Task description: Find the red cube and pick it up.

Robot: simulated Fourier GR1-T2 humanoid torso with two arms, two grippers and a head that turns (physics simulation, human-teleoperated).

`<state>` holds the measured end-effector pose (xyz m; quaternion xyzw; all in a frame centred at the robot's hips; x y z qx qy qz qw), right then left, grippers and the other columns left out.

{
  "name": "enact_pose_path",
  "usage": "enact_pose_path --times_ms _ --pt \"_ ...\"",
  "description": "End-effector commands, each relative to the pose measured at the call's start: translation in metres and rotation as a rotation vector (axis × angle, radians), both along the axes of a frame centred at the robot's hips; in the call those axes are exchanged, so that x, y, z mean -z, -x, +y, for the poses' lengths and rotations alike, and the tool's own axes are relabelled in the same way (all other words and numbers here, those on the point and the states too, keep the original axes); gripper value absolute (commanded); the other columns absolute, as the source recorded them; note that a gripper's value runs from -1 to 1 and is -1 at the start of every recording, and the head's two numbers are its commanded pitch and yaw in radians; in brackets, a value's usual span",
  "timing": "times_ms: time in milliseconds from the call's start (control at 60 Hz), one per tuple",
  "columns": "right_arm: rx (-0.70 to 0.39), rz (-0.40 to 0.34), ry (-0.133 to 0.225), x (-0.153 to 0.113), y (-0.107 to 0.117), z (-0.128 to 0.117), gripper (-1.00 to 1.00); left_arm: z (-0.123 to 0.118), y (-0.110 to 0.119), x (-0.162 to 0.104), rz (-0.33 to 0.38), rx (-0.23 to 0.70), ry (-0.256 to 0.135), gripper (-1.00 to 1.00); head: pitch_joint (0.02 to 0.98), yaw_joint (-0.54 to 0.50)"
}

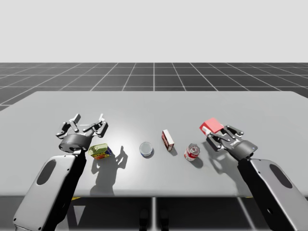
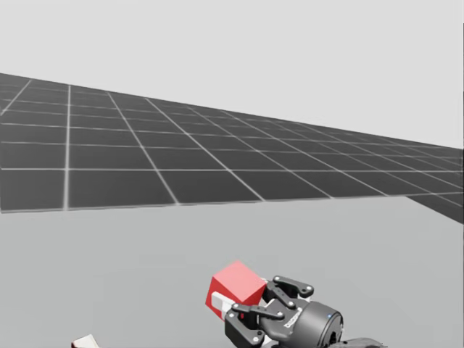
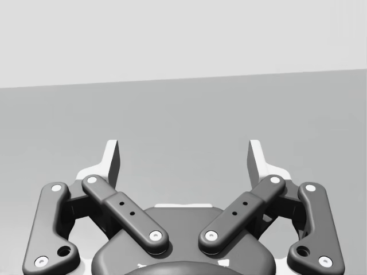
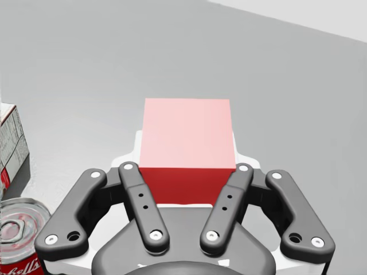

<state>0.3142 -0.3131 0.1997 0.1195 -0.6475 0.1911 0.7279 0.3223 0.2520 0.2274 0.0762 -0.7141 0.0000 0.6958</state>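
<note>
Red cube (image 1: 211, 126) sits clamped between the two fingers of my right gripper (image 1: 215, 133), one white pad pressed to each of two opposite sides. It is held up off the grey table (image 1: 154, 103), over its right part. My left gripper (image 1: 87, 124) hangs over the left part of the table with its fingers spread wide and nothing between them. Just near of it stands a green and yellow box (image 1: 99, 151). Between the two arms lie a small round grey tin (image 1: 146, 148), then a white and red box (image 1: 167, 140) to its right, then a red and white can (image 1: 191, 152), which is near and left of the held cube.
</note>
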Motion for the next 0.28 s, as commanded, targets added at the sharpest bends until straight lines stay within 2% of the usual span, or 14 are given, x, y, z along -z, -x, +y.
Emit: enact_pose_path --times_ms 17,167,250,283 --pt "0.130 -0.124 -0.026 -0.044 -0.013 -0.006 1.00 0.000 0.000 -0.001 -0.001 -0.002 0.004 -1.00 0.357 -0.45" --pt "0.161 -0.245 -0.042 -0.080 -0.009 -0.003 1.00 0.000 0.000 -0.001 -0.002 -0.001 0.004 -1.00 0.360 -0.45" --pt "0.204 -0.362 -0.044 -0.107 -0.006 0.000 1.00 0.001 0.000 -0.001 -0.006 -0.007 0.011 -1.00 0.362 -0.46" --pt "0.213 -0.410 -0.063 -0.117 -0.005 0.001 1.00 0.002 0.000 -0.002 -0.009 -0.011 0.015 -1.00 0.361 -0.46"
